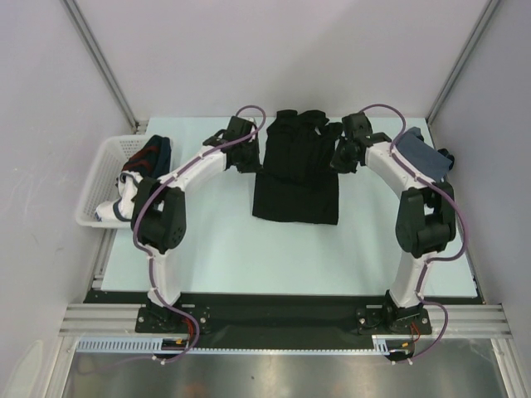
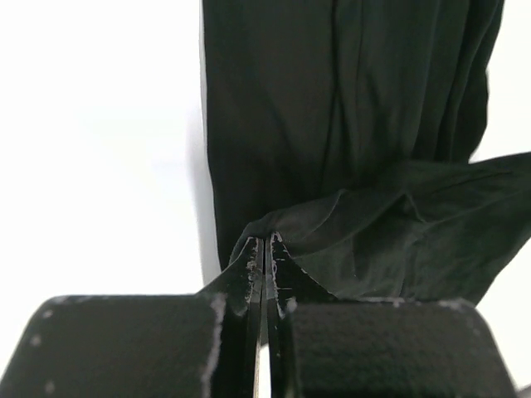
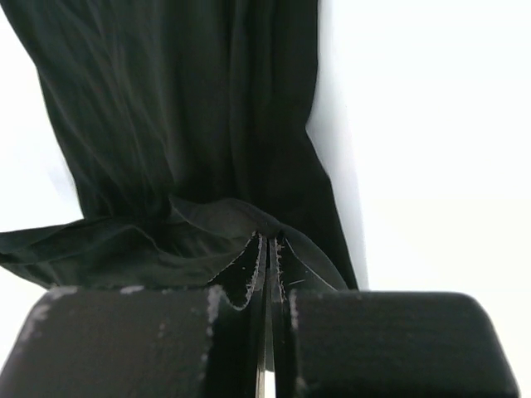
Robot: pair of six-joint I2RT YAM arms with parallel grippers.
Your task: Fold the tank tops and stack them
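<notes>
— What sits furthest left?
— A white basket [image 1: 98,186] at the left edge of the counter [image 1: 274,249]; it holds a heap of clothes [image 1: 145,162], dark blue, red and white.
— And next to it?
— The left arm [image 1: 187,174] reaches over to the far side of the counter; the left jaws are pressed shut on a fold at the left edge of the black tank top [image 1: 296,191] [image 2: 348,124] [image 3: 166,108]; in the left wrist view the fabric rises in a small tent up to the tips.
— Where does that top lie?
— In the middle of the counter's far half; its near part lies flat and roughly square; its far part is bunched up between the two arms.
— And on the right?
— The right arm [image 1: 390,166] mirrors the left; the right jaws are closed tight as well, pinching a fold at the top's right edge; the right wrist view shows the black fabric drawn up to the tips.
— The other top?
— The blue-grey tank top [image 1: 419,152] lies crumpled at the far right corner of the counter, partly behind the right arm and well apart from the black one; whether it touches the arm cannot be told.
</notes>
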